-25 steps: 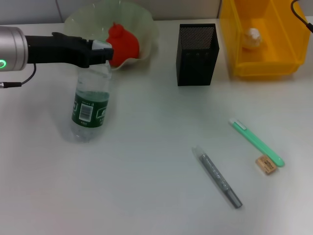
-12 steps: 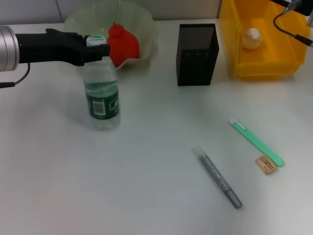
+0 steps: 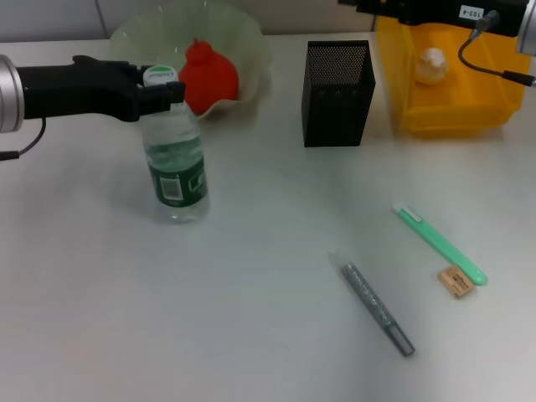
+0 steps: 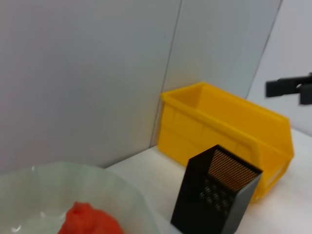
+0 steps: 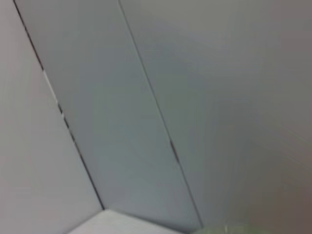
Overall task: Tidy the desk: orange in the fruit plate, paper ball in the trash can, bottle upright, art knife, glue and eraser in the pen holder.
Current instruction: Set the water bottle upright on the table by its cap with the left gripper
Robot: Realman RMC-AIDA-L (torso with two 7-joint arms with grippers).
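The bottle [image 3: 175,163] stands upright left of centre, and my left gripper [image 3: 161,85] is shut on its white-green cap. Behind it the orange [image 3: 209,75] lies in the fruit plate [image 3: 251,38]. The paper ball [image 3: 432,63] sits inside the trash can [image 3: 452,113]. Between plate and bin stands the pen holder [image 3: 337,92]. On the table at the right lie the green art knife [image 3: 440,244], the grey glue [image 3: 373,303] and the eraser [image 3: 456,281]. My right gripper [image 3: 368,5] hangs high above the bin, half cut off by the picture's edge.
The left wrist view shows the orange [image 4: 90,222], the plate's rim [image 4: 122,190], the pen holder [image 4: 214,195] and the trash can [image 4: 229,122] against a grey wall. A cable [image 3: 494,71] from the right arm loops over the bin.
The bottle went from tilted to upright in my left gripper and shifted slightly right. My right arm swung in along the top edge, moving left over the bin.
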